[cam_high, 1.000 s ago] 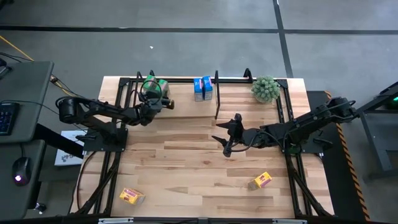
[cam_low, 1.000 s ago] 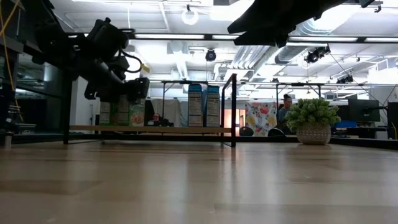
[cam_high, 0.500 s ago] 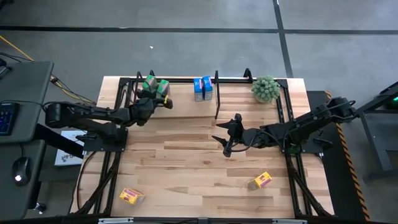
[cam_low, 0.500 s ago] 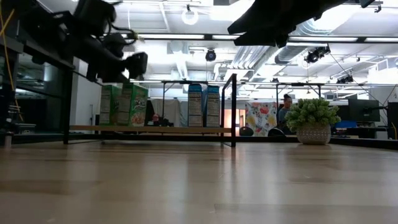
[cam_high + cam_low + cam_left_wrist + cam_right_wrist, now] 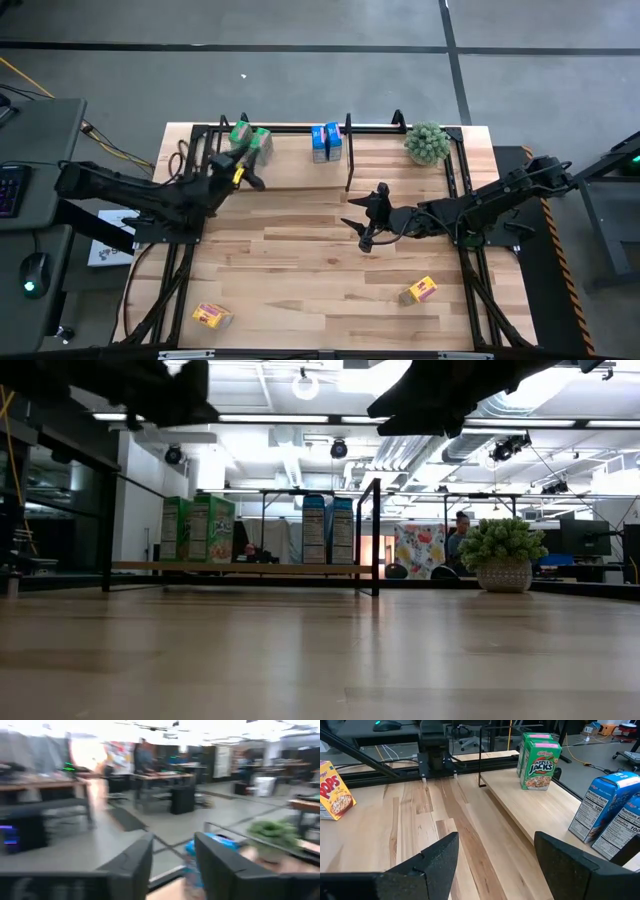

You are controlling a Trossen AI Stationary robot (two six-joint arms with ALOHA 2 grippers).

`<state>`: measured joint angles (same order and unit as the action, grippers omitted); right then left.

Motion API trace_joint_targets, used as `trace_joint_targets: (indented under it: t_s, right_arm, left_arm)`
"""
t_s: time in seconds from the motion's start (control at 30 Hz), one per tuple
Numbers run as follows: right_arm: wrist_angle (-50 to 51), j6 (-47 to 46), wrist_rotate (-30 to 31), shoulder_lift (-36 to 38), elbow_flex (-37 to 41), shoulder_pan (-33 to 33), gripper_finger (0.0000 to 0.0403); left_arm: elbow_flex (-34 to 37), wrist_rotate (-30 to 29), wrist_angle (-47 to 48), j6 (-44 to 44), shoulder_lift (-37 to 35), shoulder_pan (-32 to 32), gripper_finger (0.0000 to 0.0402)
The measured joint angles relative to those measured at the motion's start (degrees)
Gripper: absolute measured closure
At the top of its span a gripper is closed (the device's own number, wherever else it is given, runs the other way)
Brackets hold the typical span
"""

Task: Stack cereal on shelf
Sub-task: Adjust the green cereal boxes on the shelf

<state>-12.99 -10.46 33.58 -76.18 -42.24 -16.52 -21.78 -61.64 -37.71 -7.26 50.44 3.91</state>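
Two green cereal boxes [image 5: 250, 137] [image 5: 198, 530] and two blue ones [image 5: 326, 141] [image 5: 328, 530] stand upright on the shelf's wooden board [image 5: 290, 152] [image 5: 240, 568] along the table's far edge. Two yellow-orange boxes [image 5: 212, 316] [image 5: 422, 290] lie on the tabletop near its near edge. My left gripper [image 5: 247, 170] [image 5: 172, 865] is open and empty, raised in front of the green boxes on their near-left side. My right gripper [image 5: 362, 220] [image 5: 495, 865] is open and empty, hovering over the table's middle. In the right wrist view I see a green box [image 5: 539, 762], blue boxes [image 5: 610, 815] and one yellow-orange box [image 5: 332, 790].
A round green plant in a pot [image 5: 427, 143] [image 5: 503, 555] stands at the far right, beside the shelf's end. A black upright of the rack [image 5: 348, 160] [image 5: 376, 535] stands right of the blue boxes. Bare board lies between the green and blue boxes.
My left gripper has drawn back from the green boxes toward the table's left and near side and has risen, leaving the low view's middle for its top edge. Both green boxes stand on the shelf board. My right arm has kept still.
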Motion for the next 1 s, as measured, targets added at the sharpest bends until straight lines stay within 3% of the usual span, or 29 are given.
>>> trace_joint_targets:
  t_s: [0.17,0.33,0.5,0.63,0.73,0.87,1.0]
  right_arm:
    - [0.04,-0.27,0.0,0.0,0.0,0.0,0.0151]
    - [0.04,-1.27,0.0,0.0,0.0,0.01,0.0151]
    - [0.04,-1.27,0.02,0.0,0.0,0.0,0.0151]
    - [-0.1,-1.51,0.02,0.0,0.0,0.01,0.0151]
    - [-0.49,-1.19,0.02,0.0,0.0,0.28,0.0151]
    - [-0.59,-1.37,0.0,0.0,0.0,0.9,0.0151]
    - [-0.59,-1.51,-1.32,0.0,0.0,1.52,0.0151]
  left_arm:
    - [0.1,-18.32,0.36,-6.98,-1.97,5.54,0.0388]
    - [0.48,-27.85,3.35,-7.19,-1.87,5.61,0.0393]
    - [0.5,-27.46,5.73,-3.47,-1.66,4.08,0.04]
    - [-0.58,-26.73,6.01,-6.62,-0.82,-2.16,0.0401]
    - [-4.95,-23.13,6.06,-13.55,-0.8,-6.53,0.0401]
    - [-13.57,-23.64,12.41,-20.15,0.47,-8.75,0.0401]
    - [-21.21,-22.76,25.52,-17.52,2.52,-10.08,0.0401]
